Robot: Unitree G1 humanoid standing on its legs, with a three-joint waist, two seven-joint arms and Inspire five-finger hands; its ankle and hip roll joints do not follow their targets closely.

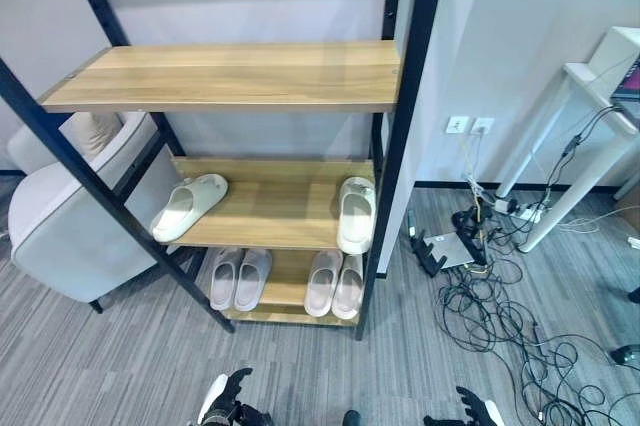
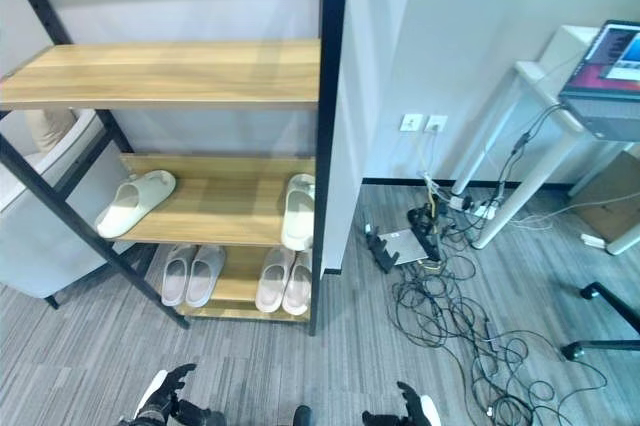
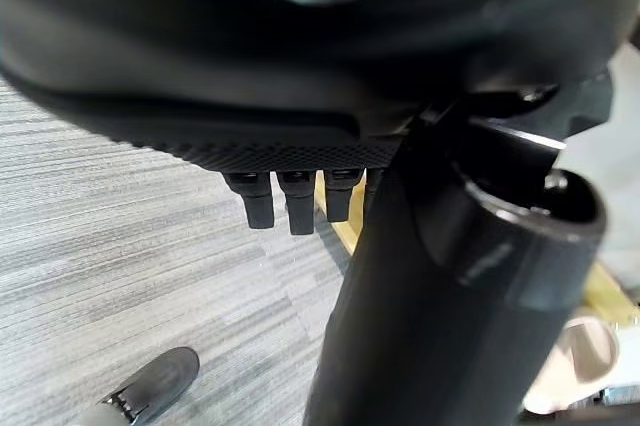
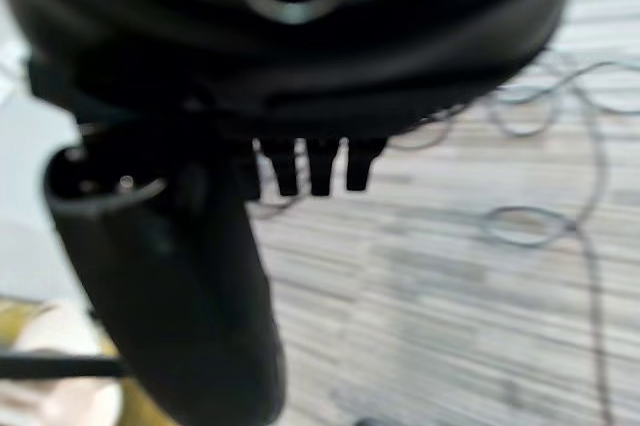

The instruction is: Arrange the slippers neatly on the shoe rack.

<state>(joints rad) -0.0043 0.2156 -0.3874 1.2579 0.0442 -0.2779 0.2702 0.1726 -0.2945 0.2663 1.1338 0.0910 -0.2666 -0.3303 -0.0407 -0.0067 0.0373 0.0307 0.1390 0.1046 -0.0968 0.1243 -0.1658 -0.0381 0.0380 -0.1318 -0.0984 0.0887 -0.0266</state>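
Observation:
The shoe rack (image 1: 404, 106) has a black frame and three wooden shelves. On the middle shelf one white slipper (image 1: 188, 206) lies at an angle on the left. Another white slipper (image 1: 356, 214) lies at the right, its toe hanging over the front edge. The bottom shelf holds two pairs side by side, a left pair (image 1: 240, 278) and a right pair (image 1: 336, 284). The top shelf (image 1: 235, 74) is bare. My left hand (image 1: 228, 398) and right hand (image 1: 472, 408) hang low over the carpet in front of the rack, both open and holding nothing.
A pale armchair (image 1: 70, 216) stands against the rack's left side. To the right, a tangle of cables (image 1: 490, 316) and a power strip cover the floor under a white desk (image 1: 585, 136) with a laptop (image 2: 610, 66). Grey carpet (image 1: 130, 366) lies before the rack.

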